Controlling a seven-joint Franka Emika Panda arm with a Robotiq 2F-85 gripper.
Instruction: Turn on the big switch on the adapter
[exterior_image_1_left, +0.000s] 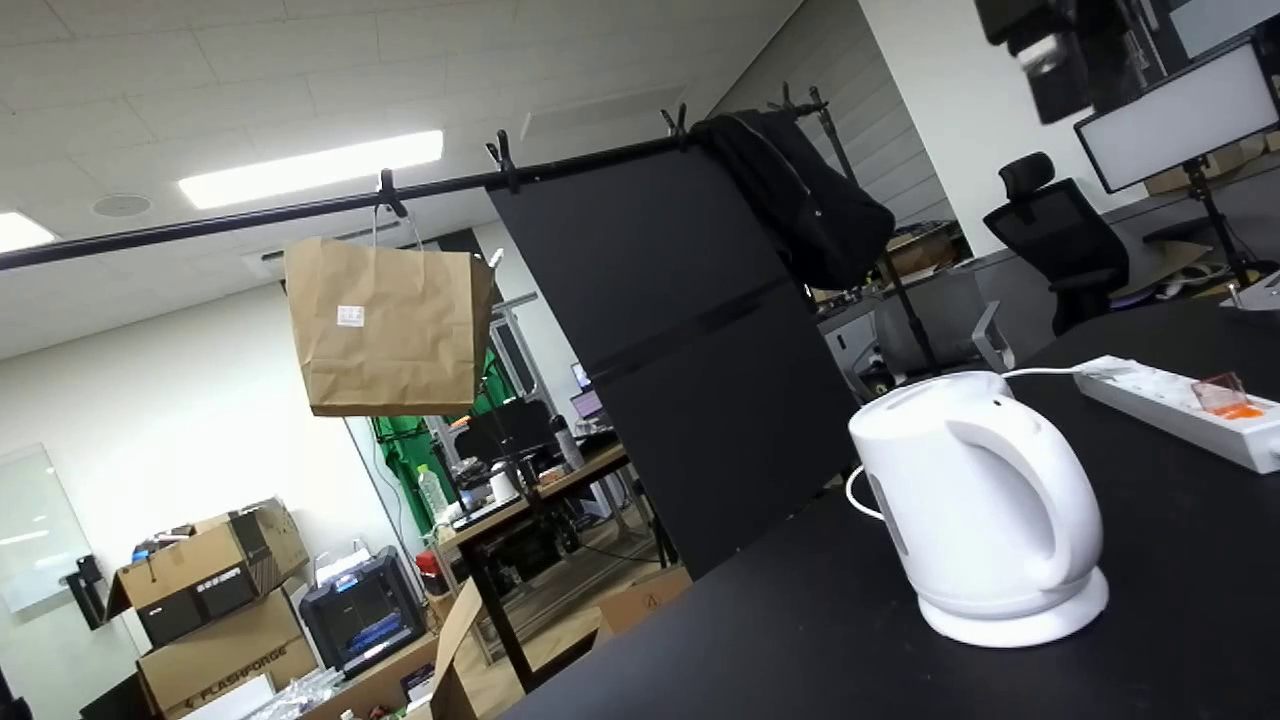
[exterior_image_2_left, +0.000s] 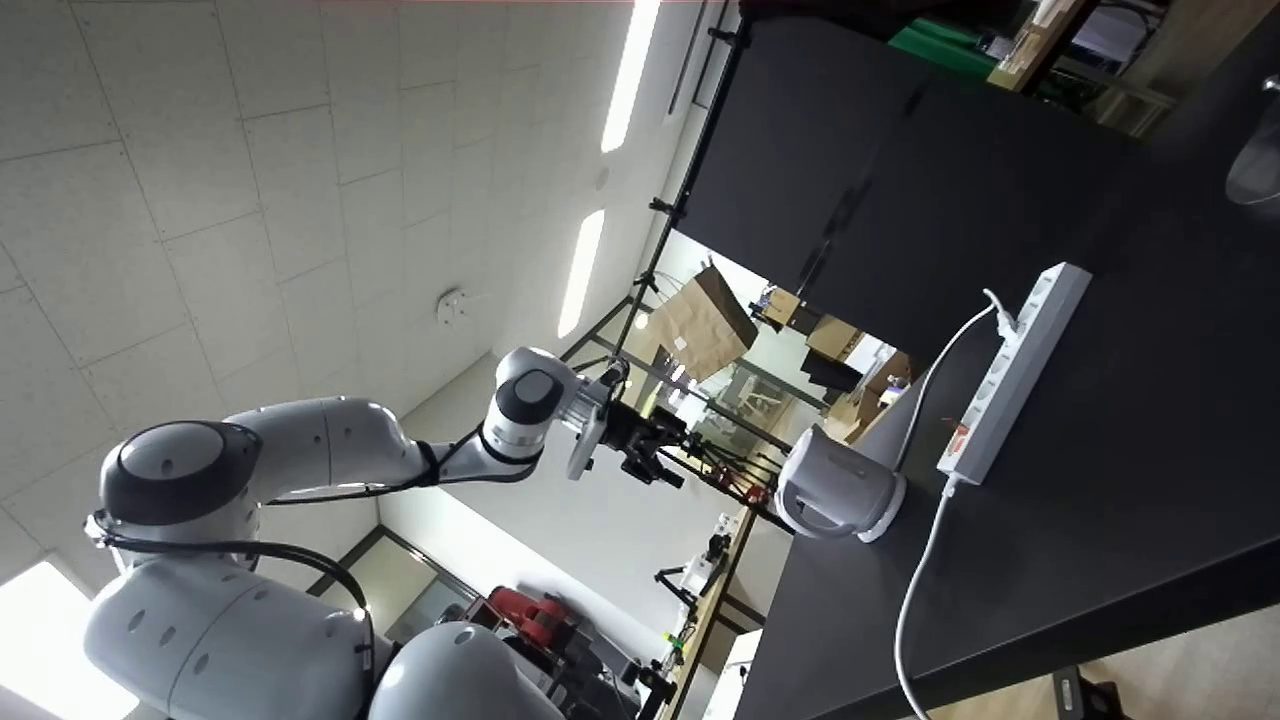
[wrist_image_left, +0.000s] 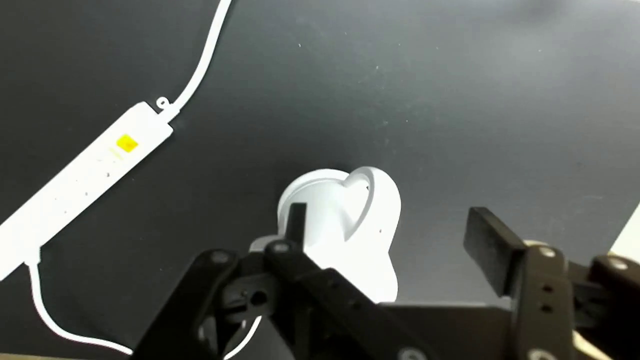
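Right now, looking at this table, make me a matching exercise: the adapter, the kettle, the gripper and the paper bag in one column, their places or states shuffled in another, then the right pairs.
Things
1. Adapter
2. Kettle
3. Gripper
4. Paper bag

Places and states
A. Open, holding nothing
B. Brown, hanging from a black rail
C. Long and flat, lying on the dark tabletop
D. Rounded and white, standing upright

Right pairs: 1-C, 2-D, 3-A, 4-B

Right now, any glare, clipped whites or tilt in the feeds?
Wrist view: adapter and part of the kettle burnt to near-white, switch reads yellow-orange, soft glare on the tabletop toward upper right. Both exterior views: ceiling lights blown out, scene strongly tilted.
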